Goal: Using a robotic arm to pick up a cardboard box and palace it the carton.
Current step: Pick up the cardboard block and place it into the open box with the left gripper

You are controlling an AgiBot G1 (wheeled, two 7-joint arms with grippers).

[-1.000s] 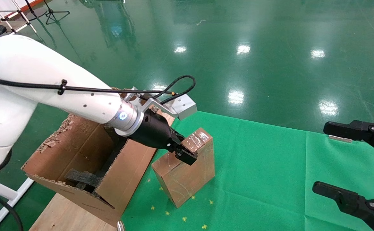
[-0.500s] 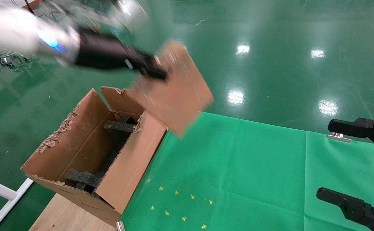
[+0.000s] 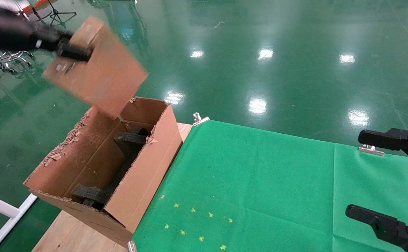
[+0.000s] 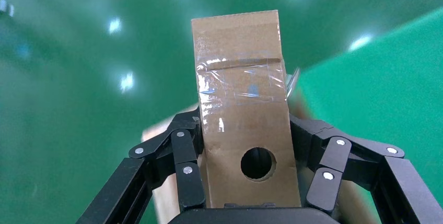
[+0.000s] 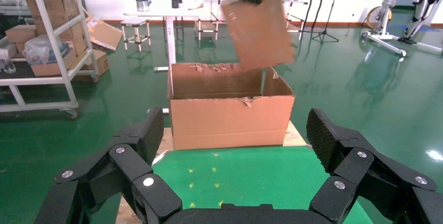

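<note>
My left gripper (image 3: 71, 50) is shut on the small brown cardboard box (image 3: 97, 75) and holds it in the air above the far end of the open carton (image 3: 139, 182). In the left wrist view the fingers (image 4: 185, 166) press both sides of the taped box (image 4: 243, 130), whose round hole faces the camera. The carton has ragged torn flaps and dark grey foam pieces (image 3: 128, 140) inside; it also shows in the right wrist view (image 5: 230, 114), with the box (image 5: 258, 25) hanging over it. My right gripper (image 5: 232, 145) is open and empty at the right of the table.
A green cloth (image 3: 277, 182) covers the table, clipped at its far edge by metal clips (image 3: 199, 119). Small yellow star marks (image 3: 193, 224) lie near the carton. The carton stands on a wooden board (image 3: 71, 236). Shiny green floor lies beyond.
My left gripper has lifted the box off the green cloth and swung it left and up, from beside the carton to above its far end. The right gripper has not moved.
</note>
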